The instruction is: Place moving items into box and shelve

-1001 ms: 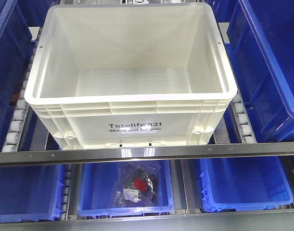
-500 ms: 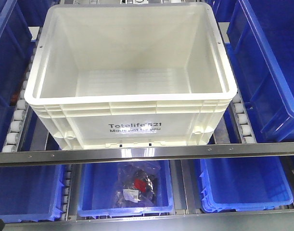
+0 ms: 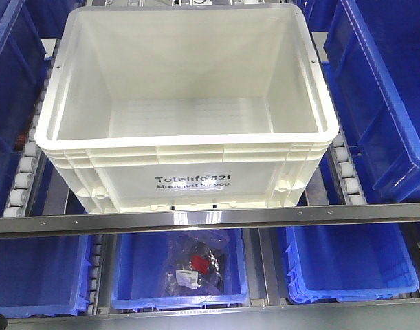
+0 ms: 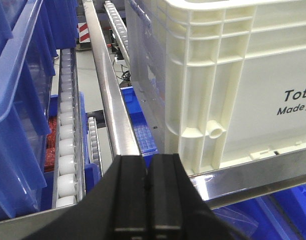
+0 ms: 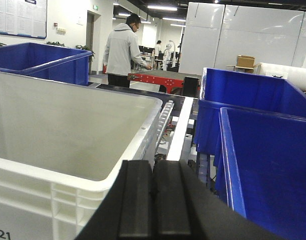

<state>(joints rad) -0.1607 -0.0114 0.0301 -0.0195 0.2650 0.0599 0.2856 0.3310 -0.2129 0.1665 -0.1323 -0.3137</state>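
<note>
From my front view almost nothing differs from half a second ago: the box (image 3: pixel 185 103) sits in the same spot on the roller shelf, and the only change I can find is a small dark shape at the 7 o'clock corner, which looks slightly shifted. Left hand (image 4: pixel 147 200): its two black fingers are pressed flat together, holding nothing and touching nothing; it hangs in front of the box's near left corner, just short of the metal rail (image 4: pixel 112 115). Right hand (image 5: pixel 155 200): also pressed together and empty, level with the box rim near the right corner. The box is white moulded plastic, rectangular, with a ribbed rim, smooth inner walls and black "Totelife 521" print on its front face; it fills the centre of the front view and its interior is bare. White cylindrical rollers (image 3: pixel 20 182) line the track at 9 o'clock and 3 o'clock. Blue plastic bins (image 3: pixel 381 89) flank it; on the lower shelf at 6 o'clock, one blue bin (image 3: pixel 179 271) holds clear bagged parts (image 3: pixel 196 265).
</note>
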